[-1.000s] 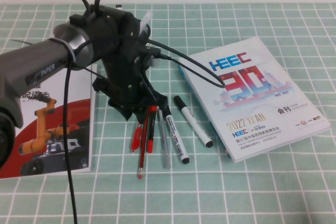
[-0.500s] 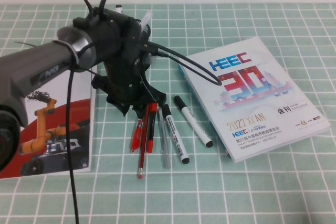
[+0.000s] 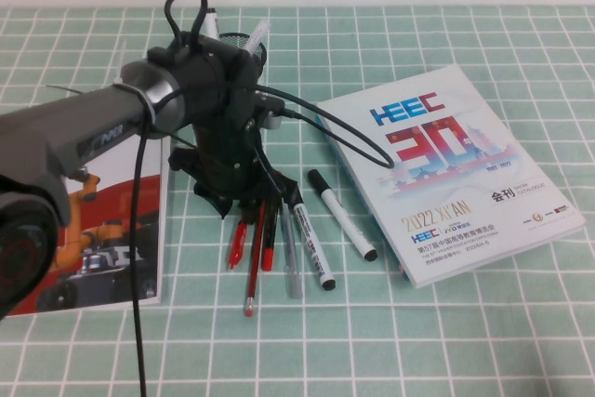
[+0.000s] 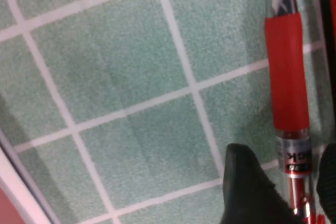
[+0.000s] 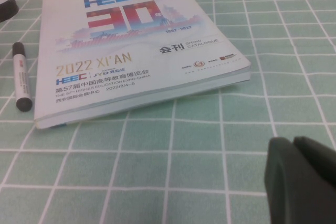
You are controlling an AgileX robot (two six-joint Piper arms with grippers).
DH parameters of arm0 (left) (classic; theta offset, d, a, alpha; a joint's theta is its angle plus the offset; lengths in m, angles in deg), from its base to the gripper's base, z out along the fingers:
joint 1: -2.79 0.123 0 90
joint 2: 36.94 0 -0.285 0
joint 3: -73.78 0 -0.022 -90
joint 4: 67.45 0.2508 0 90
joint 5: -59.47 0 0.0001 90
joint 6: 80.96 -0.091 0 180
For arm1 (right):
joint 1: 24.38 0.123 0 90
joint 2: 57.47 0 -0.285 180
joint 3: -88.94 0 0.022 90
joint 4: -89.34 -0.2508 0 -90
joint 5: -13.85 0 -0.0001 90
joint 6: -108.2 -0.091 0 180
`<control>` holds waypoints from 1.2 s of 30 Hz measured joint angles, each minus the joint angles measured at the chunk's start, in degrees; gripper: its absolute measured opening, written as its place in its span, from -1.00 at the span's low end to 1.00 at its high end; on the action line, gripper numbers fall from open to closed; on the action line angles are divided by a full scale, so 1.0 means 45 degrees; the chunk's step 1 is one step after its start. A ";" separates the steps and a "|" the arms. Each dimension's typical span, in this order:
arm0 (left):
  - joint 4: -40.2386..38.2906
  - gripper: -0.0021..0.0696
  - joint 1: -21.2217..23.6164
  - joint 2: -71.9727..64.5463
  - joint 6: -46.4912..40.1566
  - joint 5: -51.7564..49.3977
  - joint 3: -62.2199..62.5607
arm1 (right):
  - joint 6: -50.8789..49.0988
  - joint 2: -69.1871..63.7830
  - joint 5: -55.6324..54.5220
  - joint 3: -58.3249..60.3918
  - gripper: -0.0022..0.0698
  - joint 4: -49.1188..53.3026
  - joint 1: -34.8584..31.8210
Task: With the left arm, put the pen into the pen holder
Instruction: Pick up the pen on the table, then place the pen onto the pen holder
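Several pens lie side by side on the green checked cloth in the high view: a red pen at the left, a thin red one, a grey one and two markers. My left gripper is low over their far ends. In the left wrist view its open fingers straddle the red pen, with the gripper around its clear barrel. The black mesh pen holder stands behind the left arm, mostly hidden. My right gripper is shut and empty, well above the cloth.
A white HEEC catalogue lies to the right of the pens and also shows in the right wrist view. A red and white magazine lies at the left. The left arm's cable hangs in front.
The left arm has shifted a little to the right and lowered over the pens' far ends. The pens have not moved.
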 joint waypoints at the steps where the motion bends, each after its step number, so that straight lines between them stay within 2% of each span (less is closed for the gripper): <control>1: 0.0008 -0.20 -0.0025 -0.0030 0.0000 0.0000 0.0000 | 0.0000 0.0000 0.0000 0.0000 -1.00 0.0000 0.0000; 12: 0.0008 -0.23 -0.0094 -0.0143 0.0000 -0.0241 0.0054 | 0.0000 0.0000 0.0000 0.0000 -1.00 0.0000 0.0000; 14: -0.0016 -0.35 -0.0094 -0.0143 0.0000 -0.0260 0.0054 | 0.0000 0.0000 0.0000 0.0000 -1.00 0.0000 0.0000; 17: -0.0016 -0.71 -0.0152 -0.0143 0.0000 -0.0290 0.0054 | 0.0000 0.0000 0.0000 0.0000 -1.00 0.0000 0.0000; 18: -0.0016 -0.75 -0.0152 -0.0143 -0.0047 -0.0290 0.0054 | 0.0000 0.0000 0.0000 0.0000 -1.00 0.0000 0.0000; 29: -0.0444 -0.75 -0.0180 0.0454 -0.1131 -0.0259 0.0054 | 0.0000 0.0000 0.0000 0.0000 -1.00 0.0000 0.0000; 36: -0.1058 -0.75 -0.0200 0.2922 -0.1864 0.2149 0.0054 | 0.0000 0.0000 0.0000 0.0000 -1.00 0.0000 0.0000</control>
